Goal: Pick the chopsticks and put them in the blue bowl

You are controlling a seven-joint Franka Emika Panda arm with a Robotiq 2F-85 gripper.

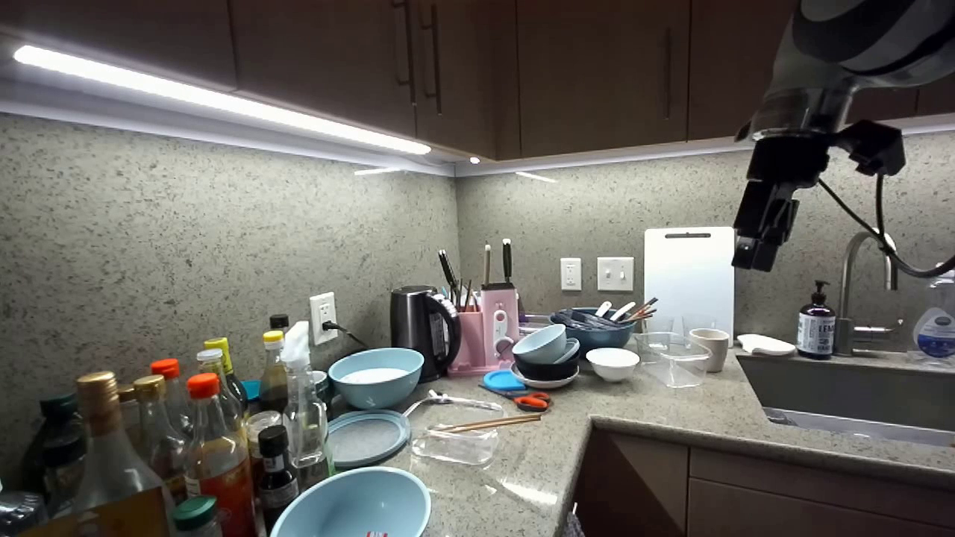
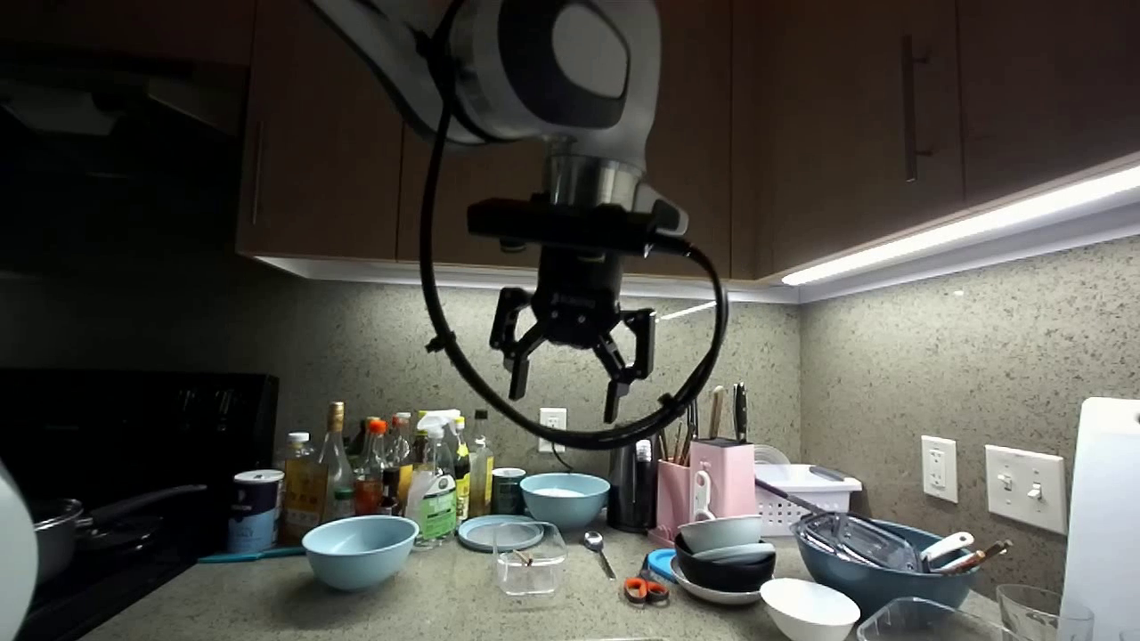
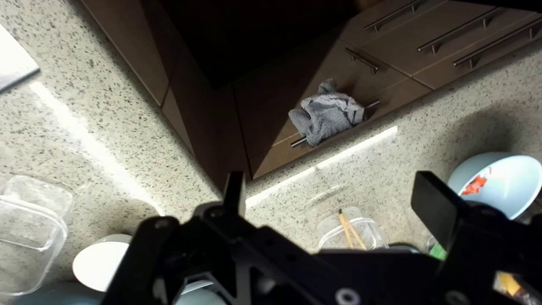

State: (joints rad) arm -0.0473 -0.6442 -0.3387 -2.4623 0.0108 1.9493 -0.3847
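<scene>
- Jaws stand spread wide with nothing between them, well above the counter (image 1: 533, 447).
- Chopsticks (image 3: 346, 227) lie across the clear container (image 1: 455, 447): 2 slim sticks, slightly splayed. Probably light, stiff and inclined to roll, so I'd pinch both near mid-length.
- Container beneath would likely slide easily; I'd avoid pressing down.

A speckled counter (image 2: 419, 601) carries a blue bowl (image 2: 358, 566), clear container (image 2: 530, 580), spoon (image 2: 600, 552) and scissors (image 2: 646, 590).
</scene>
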